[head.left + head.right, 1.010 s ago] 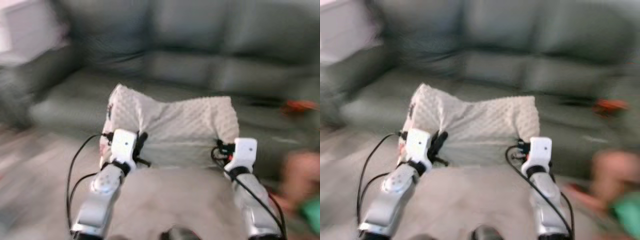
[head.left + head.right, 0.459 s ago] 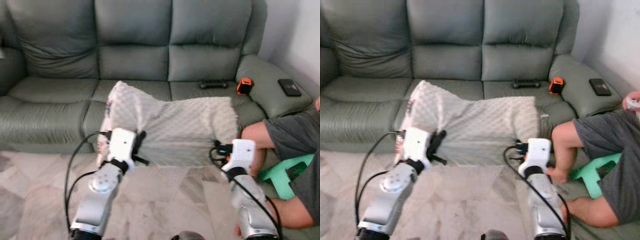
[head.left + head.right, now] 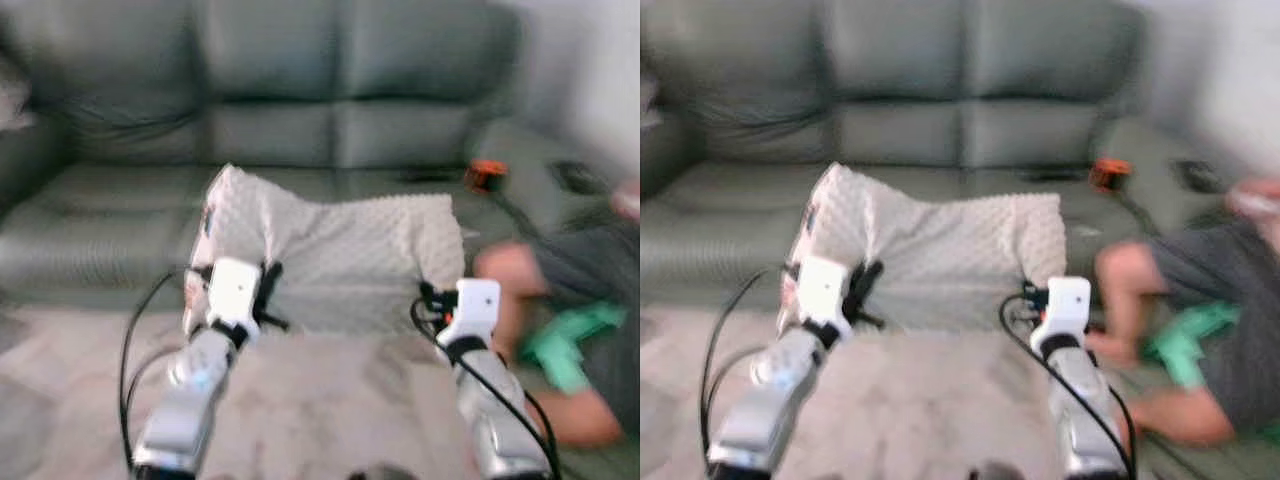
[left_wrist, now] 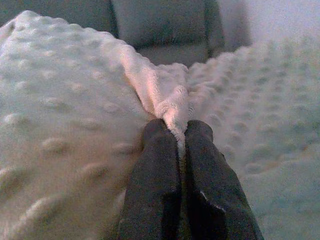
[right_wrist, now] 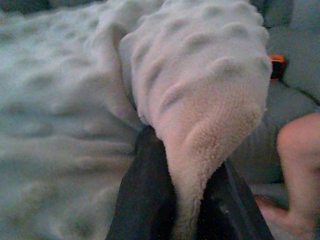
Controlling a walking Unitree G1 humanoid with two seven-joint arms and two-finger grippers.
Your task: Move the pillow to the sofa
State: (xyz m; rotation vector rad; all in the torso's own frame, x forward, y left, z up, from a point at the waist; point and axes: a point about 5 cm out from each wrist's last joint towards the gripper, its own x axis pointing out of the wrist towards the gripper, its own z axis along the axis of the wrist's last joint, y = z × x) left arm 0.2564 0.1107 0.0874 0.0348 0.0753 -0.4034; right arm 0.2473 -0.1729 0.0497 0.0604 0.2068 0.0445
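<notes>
Since half a second ago the head camera had swung, so the whole scene sat shifted and blurred; the pillow's place between the two arms was unchanged. Nearest the robot, the left pincer point(image 4: 171, 150) was closed tight on a pinched fold of the pillow point(image 3: 330, 260), and the right pincer point(image 5: 175, 200) was clamped over a hanging corner of the same nubbly cream fabric. Pillow was held off the floor, stretched crosswise between the pincers, its long axis running left to right and parallel to the sofa's front edge. Just beyond it lay the sofa point(image 3: 120, 210), seat cushions straight ahead of both pincers, neither arm clearly nearer. Judgement: coming move needs a forward carry over the seat edge, then release. At the right, a person point(image 3: 1200, 300) sat low by the sofa's arm; a small orange object point(image 3: 487, 173) rested on the seat.
</notes>
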